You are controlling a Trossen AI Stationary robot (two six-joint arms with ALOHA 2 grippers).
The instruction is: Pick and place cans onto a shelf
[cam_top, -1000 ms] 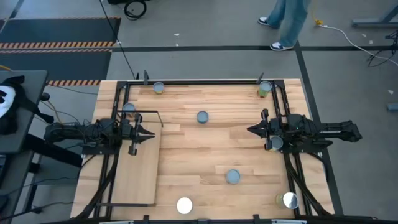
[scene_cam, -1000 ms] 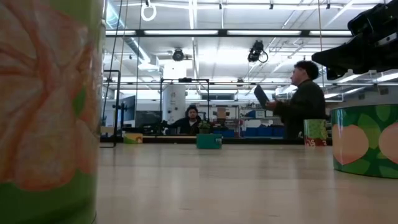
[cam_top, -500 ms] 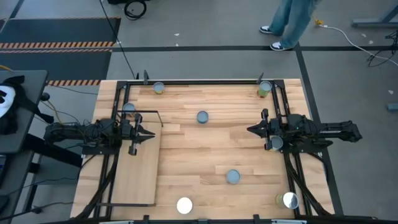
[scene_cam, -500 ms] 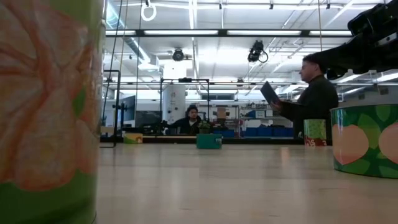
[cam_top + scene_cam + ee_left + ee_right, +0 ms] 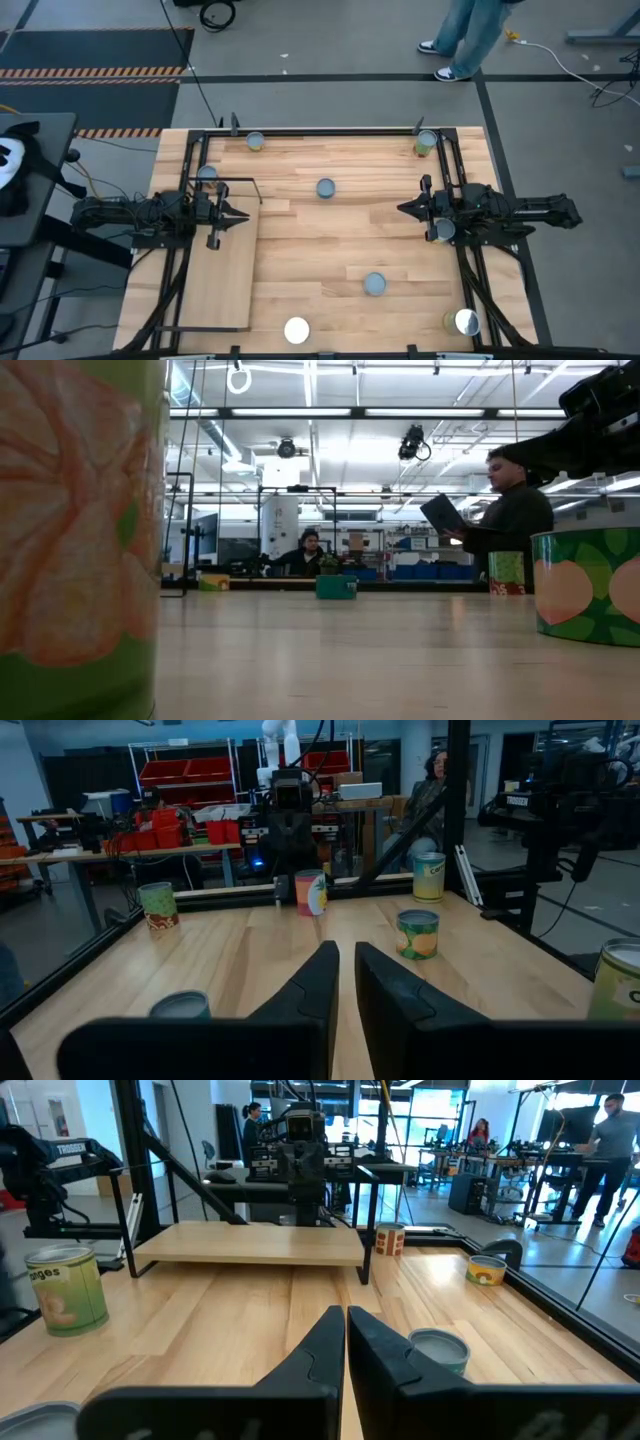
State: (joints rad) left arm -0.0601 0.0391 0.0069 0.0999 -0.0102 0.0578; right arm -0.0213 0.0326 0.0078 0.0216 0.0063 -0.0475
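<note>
The cans (image 5: 324, 188) are short round tins with flat silvery or pale-blue tops, scattered on my butcher-block table (image 5: 340, 250). The shelf (image 5: 222, 275) is a smooth light-wood board in thin black framing. My left gripper (image 5: 240, 216) is slightly open and my right gripper (image 5: 404, 208) has its fingers pressed together, both holding nothing.

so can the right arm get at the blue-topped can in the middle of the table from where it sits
Probably yes: the right gripper points toward the blue-topped can, and only bare tabletop lies between them, nothing blocking.

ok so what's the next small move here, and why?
Probably open the left end effector wider and ease it toward the middle can. The left end effector looks slightly open and the right end effector shut, both empty, and the shelf holds no cans. That can stands in the open, ahead of the left one.
</note>
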